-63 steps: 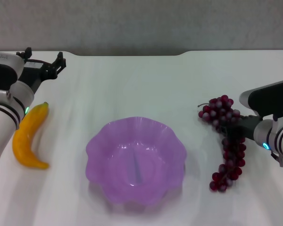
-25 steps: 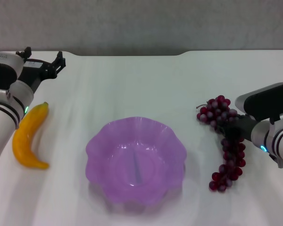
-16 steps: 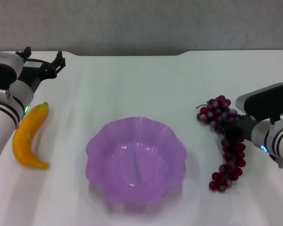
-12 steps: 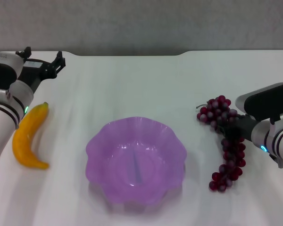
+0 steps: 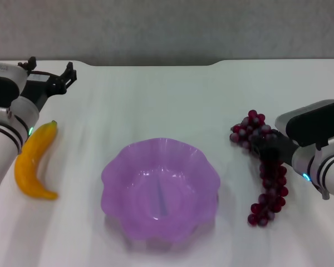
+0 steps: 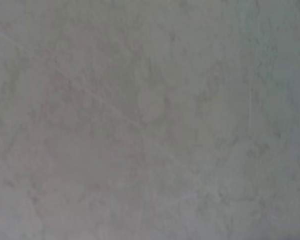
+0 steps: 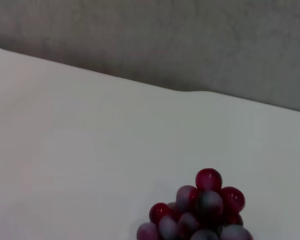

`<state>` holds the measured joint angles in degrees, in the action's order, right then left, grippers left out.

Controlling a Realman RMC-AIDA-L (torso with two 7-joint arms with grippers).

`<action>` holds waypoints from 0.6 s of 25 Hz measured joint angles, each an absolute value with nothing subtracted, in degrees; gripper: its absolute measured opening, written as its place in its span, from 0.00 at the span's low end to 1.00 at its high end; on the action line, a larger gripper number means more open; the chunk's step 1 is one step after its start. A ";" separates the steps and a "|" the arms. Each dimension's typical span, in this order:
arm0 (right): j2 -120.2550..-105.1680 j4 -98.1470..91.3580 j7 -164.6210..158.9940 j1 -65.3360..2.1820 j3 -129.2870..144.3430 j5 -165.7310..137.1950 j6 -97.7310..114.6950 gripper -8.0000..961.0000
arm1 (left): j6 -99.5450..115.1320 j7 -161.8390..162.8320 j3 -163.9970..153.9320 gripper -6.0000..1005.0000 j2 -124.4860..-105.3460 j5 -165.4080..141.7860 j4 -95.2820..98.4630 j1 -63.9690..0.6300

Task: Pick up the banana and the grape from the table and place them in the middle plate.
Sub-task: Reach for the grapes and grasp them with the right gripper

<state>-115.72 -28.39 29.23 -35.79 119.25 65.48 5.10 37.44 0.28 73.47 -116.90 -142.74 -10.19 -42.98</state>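
Shifted slightly toward the middle plate (image 5: 160,189), the grape (image 5: 265,167) lies on the table at the part-open right gripper (image 5: 265,149). Banana (image 5: 33,161) waits by the splayed-open left gripper (image 5: 50,75). Right wrist view catches only the bunch's tip.

banana (image 5: 32,161) left, middle plate (image 5: 160,189) centre, grape (image 5: 265,169) right

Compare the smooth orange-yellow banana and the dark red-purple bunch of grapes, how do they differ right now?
The smooth orange-yellow banana is one curved piece; the dark red-purple bunch of grapes is many small round berries. The banana lies on the robot's left of the translucent purple plate, untouched, the left gripper beyond it; the grapes lie on the right with the right gripper at them. Both remain outside the plate.
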 joint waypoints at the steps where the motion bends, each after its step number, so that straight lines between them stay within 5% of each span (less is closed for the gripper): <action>1: -115.72 -28.39 29.20 -35.73 119.44 65.47 5.47 0.54 | 37.44 0.25 73.47 0.89 -116.90 -142.75 -10.19 -42.91; 15: -115.90 -28.94 25.80 -32.80 126.43 65.39 17.85 0.51 | 37.44 0.29 73.48 0.89 -116.81 -142.74 -10.20 -42.75</action>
<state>-115.90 -28.94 25.80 -32.80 126.43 65.39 17.85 37.44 0.29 73.48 -116.81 -142.74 -10.20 -42.75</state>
